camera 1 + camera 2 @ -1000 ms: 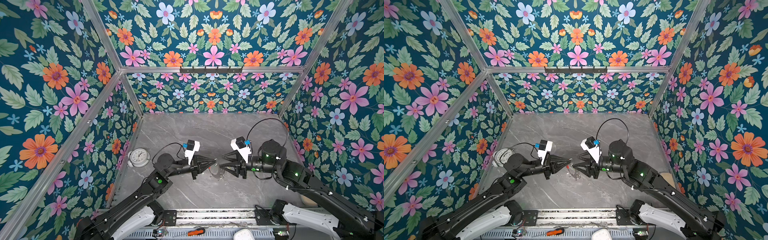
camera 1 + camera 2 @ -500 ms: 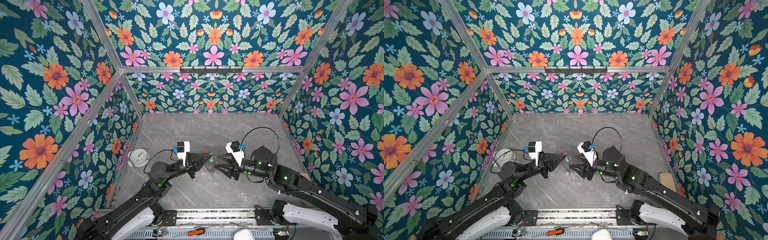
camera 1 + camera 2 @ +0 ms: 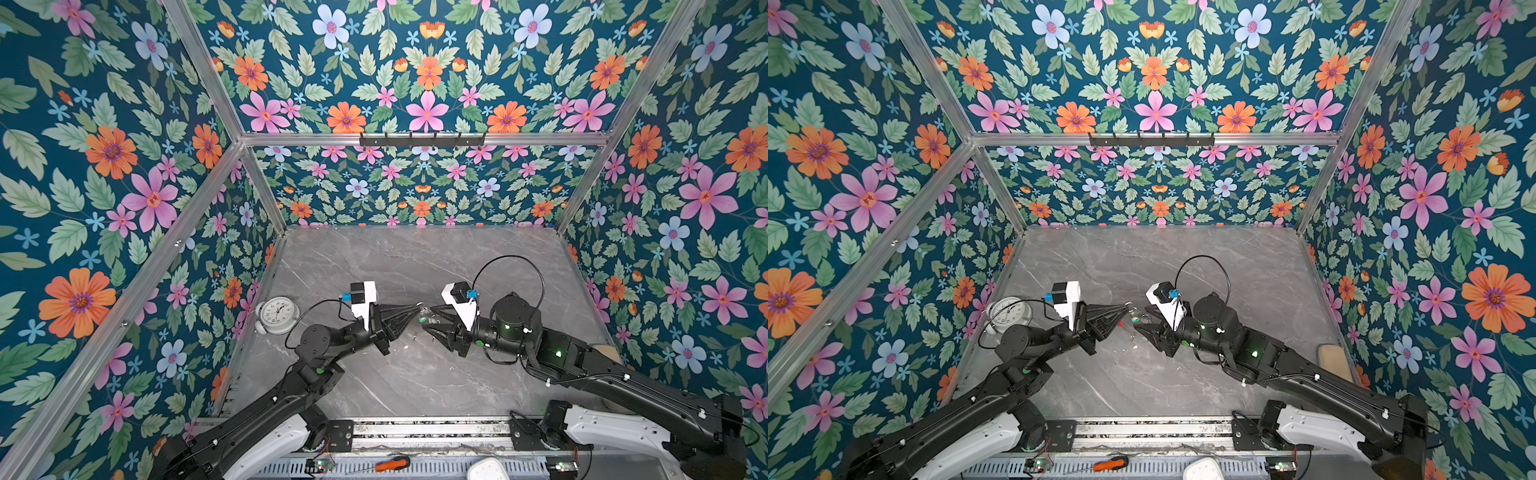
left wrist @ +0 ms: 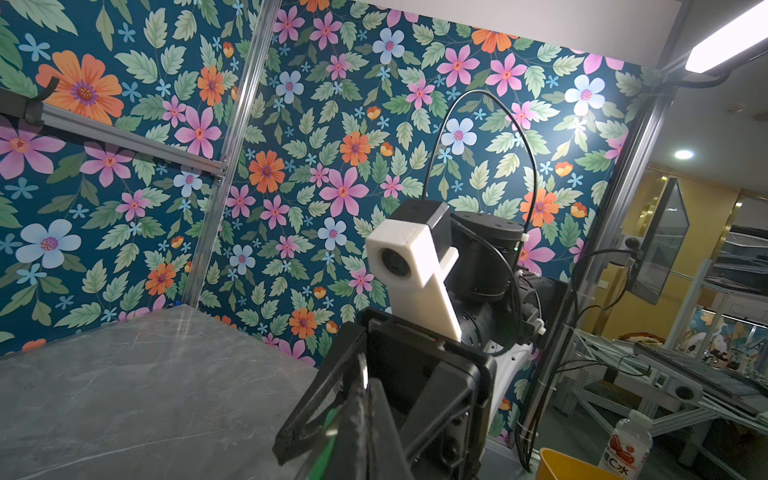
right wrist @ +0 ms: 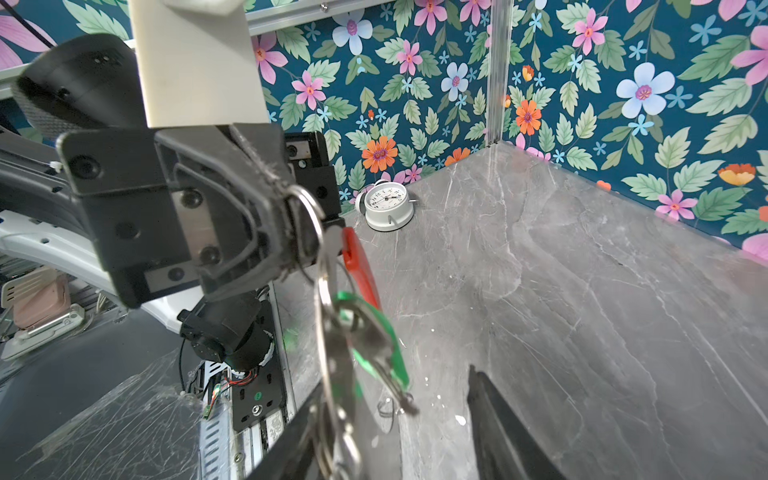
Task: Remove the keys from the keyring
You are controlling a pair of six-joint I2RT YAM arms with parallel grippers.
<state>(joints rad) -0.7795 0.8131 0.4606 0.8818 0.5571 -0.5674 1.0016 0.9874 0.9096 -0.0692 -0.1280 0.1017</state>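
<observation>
Suspending the keyring [image 5: 321, 274] in the air above the grey table [image 3: 415, 257], midway between the two arms. Dangling the keys [image 5: 365, 345] from its lower run, with a red piece [image 5: 357, 257] and a green tag [image 5: 392, 361] alongside. Pinching the hoop's upper end in the left gripper [image 5: 289, 203], fingers pressed fully together on the wire. Facing it tip to tip with the right gripper [image 3: 428, 319], jaws standing partly apart, straddling the hanging keys; contact with them not discernible. Standing a white alarm clock [image 3: 276, 313] at the table's left edge, well apart.
</observation>
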